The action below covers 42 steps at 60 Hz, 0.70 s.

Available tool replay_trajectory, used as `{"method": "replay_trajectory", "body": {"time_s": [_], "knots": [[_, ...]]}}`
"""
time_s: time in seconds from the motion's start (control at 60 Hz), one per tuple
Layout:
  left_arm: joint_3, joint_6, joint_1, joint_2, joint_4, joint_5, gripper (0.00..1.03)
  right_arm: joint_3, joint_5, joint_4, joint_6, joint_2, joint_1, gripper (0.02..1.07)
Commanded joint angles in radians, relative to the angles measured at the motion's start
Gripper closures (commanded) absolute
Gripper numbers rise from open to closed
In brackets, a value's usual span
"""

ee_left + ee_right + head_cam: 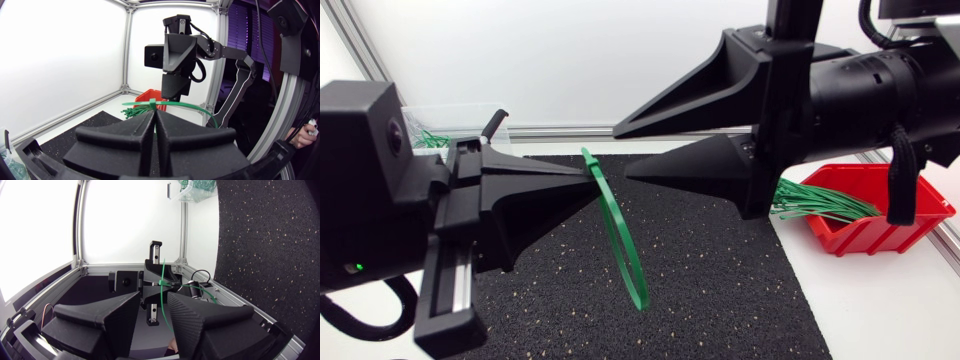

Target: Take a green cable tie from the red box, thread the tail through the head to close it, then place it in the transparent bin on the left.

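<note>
Green cable tie (620,240): closed loop, upright midair, head in left pincer (586,176). Red box (885,232): more ties (820,205).

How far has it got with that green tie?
One cable tie is out of the red box and looks looped shut. The left gripper pinches it above the mat; the right gripper is open. Still to do: dropping it in the clear bin.

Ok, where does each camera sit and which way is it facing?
Head view: fixed above the table, looking down; left gripper shut on green cable tie, right gripper open opposite.
Left wrist view: on left arm, facing right gripper and red box; own gripper nearest.
Right wrist view: on right arm, facing left gripper and transparent bin; own gripper nearest.
Shared: all show the cable tie.
</note>
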<state>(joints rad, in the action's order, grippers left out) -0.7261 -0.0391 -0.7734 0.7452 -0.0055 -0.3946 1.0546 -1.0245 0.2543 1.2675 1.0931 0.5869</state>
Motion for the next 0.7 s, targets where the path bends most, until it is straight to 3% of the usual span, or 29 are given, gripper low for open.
{"method": "replay_trajectory", "body": {"time_s": [0.0, 0.183, 0.517, 0.683], "knots": [[0.008, 0.064, 0.01, 0.003, -0.008, -0.004, 1.0, 0.01, 0.0, -0.003, -0.051, 0.024, -0.024, 0.62], [0.017, 0.15, -0.003, 0.0, -0.014, 0.04, 1.0, 0.035, -0.011, 0.019, -0.14, 0.087, -0.042, 0.62], [0.073, 0.309, -0.106, -0.003, 0.004, 0.194, 1.0, 0.076, -0.112, 0.014, -0.258, 0.186, -0.073, 0.62], [0.09, 0.361, -0.125, -0.004, 0.016, 0.231, 1.0, 0.082, -0.141, 0.016, -0.289, 0.214, -0.061, 0.62]]}}
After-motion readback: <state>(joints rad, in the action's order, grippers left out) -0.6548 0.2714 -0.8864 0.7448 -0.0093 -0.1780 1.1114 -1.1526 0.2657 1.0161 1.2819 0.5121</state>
